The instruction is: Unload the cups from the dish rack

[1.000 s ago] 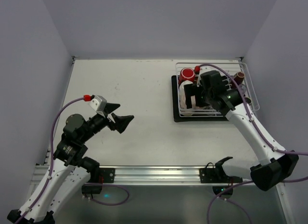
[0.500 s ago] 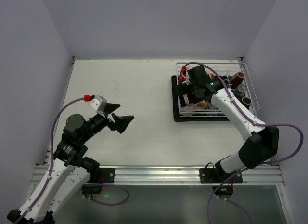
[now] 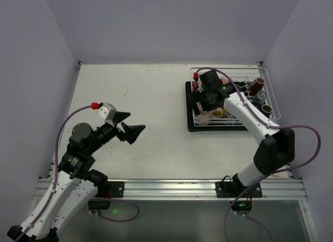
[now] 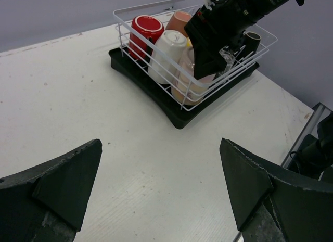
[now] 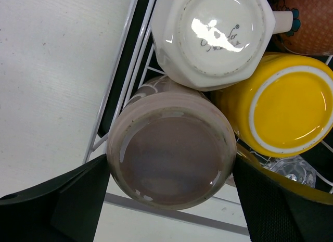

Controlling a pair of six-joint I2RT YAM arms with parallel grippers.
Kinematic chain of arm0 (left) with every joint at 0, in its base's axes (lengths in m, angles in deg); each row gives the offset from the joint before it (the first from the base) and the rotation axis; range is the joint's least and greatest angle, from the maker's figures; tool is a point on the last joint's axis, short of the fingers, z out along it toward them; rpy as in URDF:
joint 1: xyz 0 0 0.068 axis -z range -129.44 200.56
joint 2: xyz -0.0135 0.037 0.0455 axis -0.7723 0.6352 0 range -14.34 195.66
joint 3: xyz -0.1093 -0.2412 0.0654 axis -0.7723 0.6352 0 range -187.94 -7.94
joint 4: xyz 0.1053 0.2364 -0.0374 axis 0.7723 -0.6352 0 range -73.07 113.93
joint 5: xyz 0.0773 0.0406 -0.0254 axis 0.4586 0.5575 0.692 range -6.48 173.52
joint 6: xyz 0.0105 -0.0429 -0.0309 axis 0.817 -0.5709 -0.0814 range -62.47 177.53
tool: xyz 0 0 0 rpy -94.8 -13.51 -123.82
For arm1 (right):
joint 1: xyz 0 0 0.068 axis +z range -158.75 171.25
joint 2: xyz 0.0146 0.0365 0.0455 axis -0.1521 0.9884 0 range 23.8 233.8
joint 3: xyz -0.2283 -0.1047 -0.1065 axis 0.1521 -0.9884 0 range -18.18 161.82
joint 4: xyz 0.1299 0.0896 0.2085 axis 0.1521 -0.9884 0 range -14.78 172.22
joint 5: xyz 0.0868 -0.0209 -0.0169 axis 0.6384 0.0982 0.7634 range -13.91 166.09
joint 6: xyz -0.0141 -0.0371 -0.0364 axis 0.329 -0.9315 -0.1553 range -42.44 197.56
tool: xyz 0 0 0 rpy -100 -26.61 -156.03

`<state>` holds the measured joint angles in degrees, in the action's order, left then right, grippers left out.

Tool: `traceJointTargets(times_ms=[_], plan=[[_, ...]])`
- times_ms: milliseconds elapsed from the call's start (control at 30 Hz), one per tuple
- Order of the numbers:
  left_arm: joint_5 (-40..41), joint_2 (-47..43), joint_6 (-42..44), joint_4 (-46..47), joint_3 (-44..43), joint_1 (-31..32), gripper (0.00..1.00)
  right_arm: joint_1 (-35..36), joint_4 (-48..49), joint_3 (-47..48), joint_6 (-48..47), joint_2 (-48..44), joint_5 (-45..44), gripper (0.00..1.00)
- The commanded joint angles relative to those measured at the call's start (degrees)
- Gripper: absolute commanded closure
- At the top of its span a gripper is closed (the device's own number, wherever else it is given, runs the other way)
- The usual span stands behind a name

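Well off to the left, the left tool hung above the bare desk with its jaws spread wide and nothing between them, far from the work. Further right, the dish rack sat on its black tray at the desk's far right side, with every cup inside it. A red cup stood at the rack's back left corner and a dark brown cup toward its right side.

The right tool reached down into the rack's near left corner, jaws fully apart and gripping nothing. They straddled the upturned pinkish-brown cup, which lay crowded against the white cup and the yellow cup, with a clear glass just beyond.

The risk, as I judged it, lay in that crowding. One finger had to pass between the cup and the rack's wire wall, the other beside the yellow cup. A snag on the wire could drag the rack, and a nudge could topple the neighbours.
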<state>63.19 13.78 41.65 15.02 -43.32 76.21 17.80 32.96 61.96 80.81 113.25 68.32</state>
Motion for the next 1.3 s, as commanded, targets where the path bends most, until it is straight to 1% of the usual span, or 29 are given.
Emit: traceJointTargets(times_ms=[0, 133, 200, 400, 500, 533, 567, 600, 667, 700, 733, 833, 867, 967, 1033, 1100, 1133, 1167, 1233, 1267], plan=[[0.1, 0.3, 0.1, -0.2, -1.3, 0.5, 0.00, -0.3, 1.0, 1.3, -2.8, 1.0, 1.6, 0.01], [0.1, 0.2, 0.1, -0.2, -1.2, 0.5, 0.00, -0.5, 3.3, -0.2, -2.7, 1.3, 1.4, 0.01], [0.1, 0.4, 0.1, -0.1, -1.2, 0.5, 0.00, -0.6, 3.8, -0.3, -4.5, 1.5, 0.9, 0.01], [-0.1, 0.4, -0.2, 0.0, -1.1, 0.5, 0.00, -0.8, 6.5, -1.7, -4.1, 1.0, 0.2, 0.02], [-0.1, 0.9, -1.0, 0.2, -1.1, 0.5, 0.00, -0.9, 7.1, -2.4, -3.7, -0.1, -0.8, 0.10], [-0.1, 1.1, -1.3, 0.2, -1.1, 0.5, 0.00, -0.9, 7.3, -2.6, -3.6, -0.4, -0.8, 0.19], [-0.1, 1.3, -1.7, 0.4, -1.1, 0.5, 0.00, -0.9, 7.3, -2.8, -3.6, -0.9, -0.6, 0.24], [-0.3, 1.8, -1.9, 0.6, -1.2, 0.5, 0.00, -0.8, 7.2, -2.7, -3.6, -1.6, -0.6, 0.36], [-1.0, 2.3, -2.4, 0.7, -1.2, 0.5, 0.00, -0.9, 7.5, -2.7, -3.6, -2.5, -1.3, 0.44], [-1.2, 2.9, -2.7, 0.8, -1.2, 0.5, 0.00, -0.9, 7.9, -2.7, -1.7, -3.6, -1.9, 0.47], [-1.6, 3.3, -2.9, 0.9, -1.2, 0.5, 0.00, -1.0, 8.4, -2.6, -1.3, -4.1, -2.4, 0.53], [-3.3, 5.3, -4.9, 1.4, -1.3, 0.5, 0.00, -1.4, 9.4, -1.7, 0.5, -7.1, -3.7, 0.59], [-3.7, 5.9, -5.6, 2.0, -1.4, 0.5, 0.00, -1.6, 9.9, -1.6, 1.0, -8.0, -3.9, 0.63], [-5.3, 8.1, -8.5, 3.4, -2.1, 0.5, 0.00, -2.1, 11.7, -1.7, 3.1, -11.6, -4.2, 0.69], [-6.2, 9.6, -10.8, 3.7, -2.6, 0.5, 0.00, -2.3, 12.8, -2.3, 3.8, -13.9, -4.3, 0.71], [-7.8, 10.5, -13.1, 6.9, -2.1, 0.5, 0.00, -2.3, 14.4, -3.1, 5.0, -15.5, -4.2, 0.72], [-9.4, 10.7, -15.8, 8.1, -1.5, 0.5, 0.00, -2.4, 14.9, -3.9, 5.5, -17.0, -4.0, 0.72], [-10.2, 11.3, -17.3, 12.9, -0.3, 0.5, 0.01, -2.5, 16.0, -4.5, 6.3, -17.7, -3.8, 0.72], [-12.7, 12.0, -22.3, 17.1, 1.1, 0.5, 0.05, -2.8, 17.3, -5.9, 7.4, -19.1, -3.4, 0.73], [-13.5, 13.1, -24.1, 21.3, 2.4, 0.5, 0.08, -3.2, 17.8, -6.4, 8.7, -20.5, -3.2, 0.74]])
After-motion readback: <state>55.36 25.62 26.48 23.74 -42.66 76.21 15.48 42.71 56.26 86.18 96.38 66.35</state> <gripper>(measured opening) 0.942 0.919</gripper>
